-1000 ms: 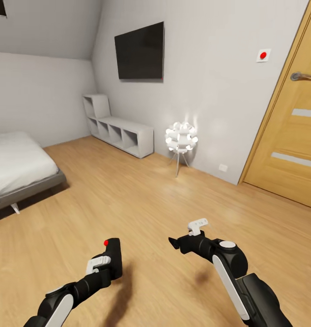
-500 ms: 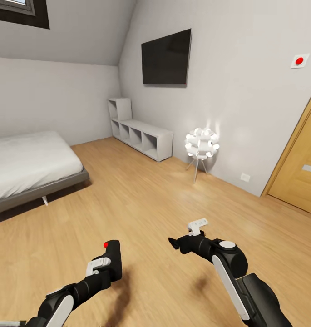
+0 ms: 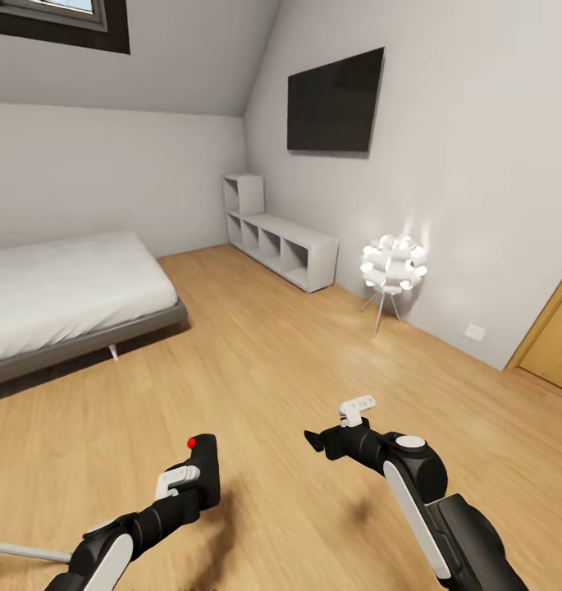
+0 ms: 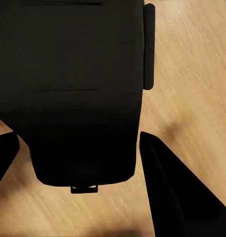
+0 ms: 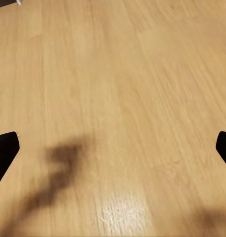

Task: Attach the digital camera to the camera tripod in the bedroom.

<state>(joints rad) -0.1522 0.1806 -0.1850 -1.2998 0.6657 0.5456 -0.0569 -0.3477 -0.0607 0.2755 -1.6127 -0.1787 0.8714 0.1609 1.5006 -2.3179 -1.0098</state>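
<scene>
The digital camera (image 3: 205, 465), black and boxy with a red dot on top, stands upright in my left gripper (image 3: 194, 484), low over the wood floor. In the left wrist view the camera's dark body (image 4: 78, 89) sits between the two fingers (image 4: 177, 197), which press on its sides. My right gripper (image 3: 336, 423) hangs open over bare floor, with its fingertips (image 5: 5, 150) wide apart and nothing between them. A thin silver rod (image 3: 22, 552) pokes in at the lower left edge of the head view; I cannot tell if it is a leg of the camera tripod.
This is the bedroom: a white bed (image 3: 59, 291) at left, a dark-framed skylight (image 3: 63, 20) above it, and a low white shelf unit (image 3: 285, 242) under a wall TV (image 3: 335, 103). A glowing white floor lamp (image 3: 393, 267) and the wooden door's edge (image 3: 555, 345) are at right.
The head view has swung left: bed, shelf, TV and lamp slid right, and most of the door left the picture. A silver rod appeared at lower left. Both arms hold their pose.
</scene>
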